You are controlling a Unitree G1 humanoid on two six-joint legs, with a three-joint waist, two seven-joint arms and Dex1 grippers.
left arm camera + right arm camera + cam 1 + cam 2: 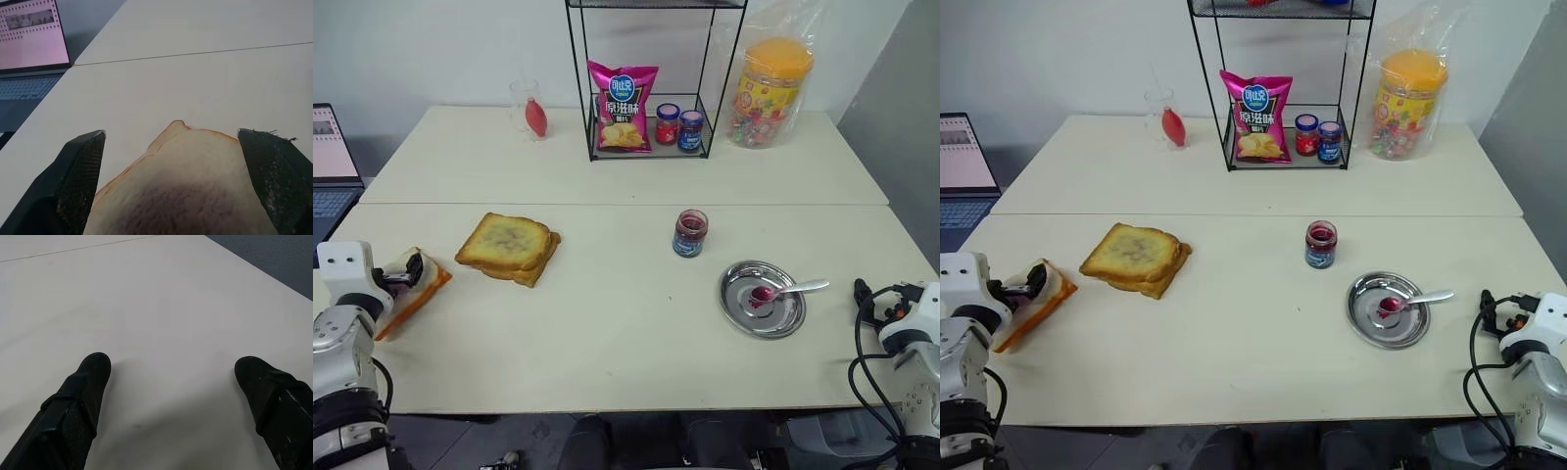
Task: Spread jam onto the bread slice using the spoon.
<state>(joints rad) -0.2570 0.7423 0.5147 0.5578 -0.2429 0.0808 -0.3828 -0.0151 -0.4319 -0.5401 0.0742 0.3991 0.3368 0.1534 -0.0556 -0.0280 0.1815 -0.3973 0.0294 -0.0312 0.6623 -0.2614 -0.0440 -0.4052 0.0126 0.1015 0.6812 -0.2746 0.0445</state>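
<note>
A piece of toast, golden with a darker centre, lies on top of a plainer toast left of the table's middle. The jam (689, 233) is in a small open glass jar at centre right. Just right of it, the spoon (795, 289) rests in a round steel dish (744, 308), its bowl smeared red. My left gripper (168, 133) is at the table's left edge, open, its fingers straddling the pale bread slice with a purple stain (186, 196). My right gripper (171, 361) hangs open over bare table at the right edge, right of the dish.
A black wire rack (583, 117) at the back holds a pink chip bag (622, 106) and two lidded jars (678, 127). A bagged candy jar (770, 90) stands beside it, a glass with a red object (532, 110) at back left. A laptop (333, 162) sits off the left side.
</note>
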